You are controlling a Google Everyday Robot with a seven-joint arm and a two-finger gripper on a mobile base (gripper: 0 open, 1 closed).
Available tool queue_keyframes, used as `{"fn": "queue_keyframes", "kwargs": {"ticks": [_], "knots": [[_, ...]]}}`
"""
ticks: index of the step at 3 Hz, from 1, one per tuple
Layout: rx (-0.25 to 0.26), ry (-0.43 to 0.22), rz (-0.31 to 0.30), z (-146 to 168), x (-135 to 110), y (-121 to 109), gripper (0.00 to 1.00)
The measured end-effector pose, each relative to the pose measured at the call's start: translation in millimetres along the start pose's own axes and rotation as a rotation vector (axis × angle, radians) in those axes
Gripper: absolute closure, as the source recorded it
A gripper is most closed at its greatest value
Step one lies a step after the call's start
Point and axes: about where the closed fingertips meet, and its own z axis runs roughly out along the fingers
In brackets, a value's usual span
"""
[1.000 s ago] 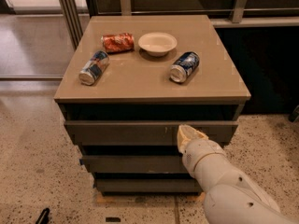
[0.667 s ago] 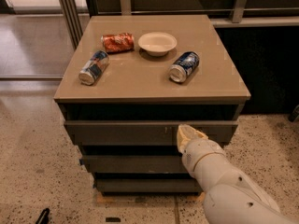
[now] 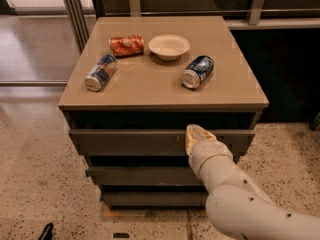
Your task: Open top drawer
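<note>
The top drawer point(image 3: 125, 141) is the widest dark grey-brown front, just under the tan cabinet top point(image 3: 150, 89), with a dark gap above it. It sticks out a little past the two slimmer fronts below. My gripper point(image 3: 196, 135) is at the drawer's upper edge, right of centre, at the end of my white arm point(image 3: 235, 194). The arm's wrist covers part of the drawer front on the right.
On the cabinet top lie a red can point(image 3: 127, 45), a blue and silver can point(image 3: 101, 72) and a blue can point(image 3: 198, 71), with a cream bowl point(image 3: 169, 46) between them. Two lower drawers point(image 3: 140, 175) sit beneath. Speckled floor surrounds the cabinet; metal railing posts stand behind.
</note>
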Motion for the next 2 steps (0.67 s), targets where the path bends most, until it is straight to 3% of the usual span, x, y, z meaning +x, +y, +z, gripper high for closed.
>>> {"fn": "queue_keyframes", "kwargs": {"ticks": [2], "knots": [[0.078, -0.007, -0.060, 45, 1, -20, 1.00]]}}
